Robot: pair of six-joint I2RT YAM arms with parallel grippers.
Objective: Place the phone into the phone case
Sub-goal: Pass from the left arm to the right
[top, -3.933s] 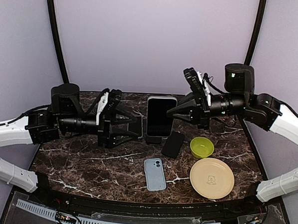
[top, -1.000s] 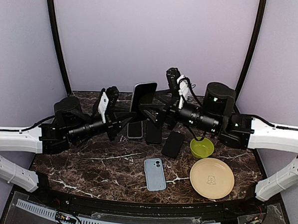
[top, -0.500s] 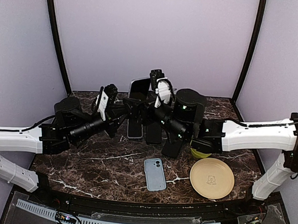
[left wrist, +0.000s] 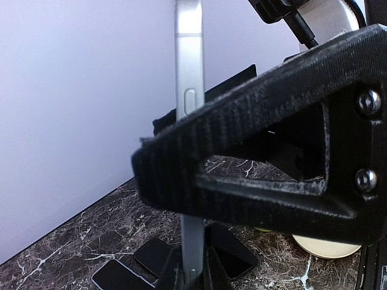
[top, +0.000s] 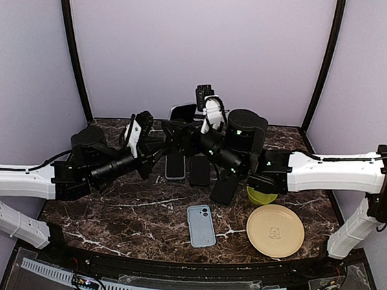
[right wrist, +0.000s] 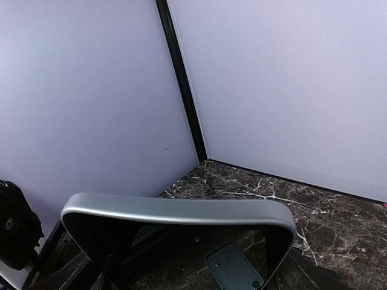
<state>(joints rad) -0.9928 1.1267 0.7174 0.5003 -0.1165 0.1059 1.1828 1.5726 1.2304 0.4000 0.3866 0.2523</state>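
The phone (top: 182, 110), silver-edged with a dark screen, is held upright in the air above the back of the table. My left gripper (top: 169, 134) is shut on its lower end; in the left wrist view the phone (left wrist: 189, 90) shows edge-on, pinched between my fingers (left wrist: 192, 275). My right gripper (top: 186, 128) reaches in from the right. In the right wrist view the phone (right wrist: 175, 209) fills the gap between that gripper's fingers (right wrist: 181, 260), which press on its two sides. The light blue phone case (top: 201, 225) lies flat on the table at the front, apart from both grippers.
Three dark phones (top: 175, 165) (top: 199, 171) (top: 223, 189) lie on the marble table under the raised grippers. A green bowl (top: 261, 198) sits half hidden behind the right arm. A beige plate (top: 275, 230) lies at the front right. Purple walls stand close behind.
The right arm has swung left and brought its jaws around the raised phone, then narrowed them. The left gripper has kept its hold while the phone sank slightly.
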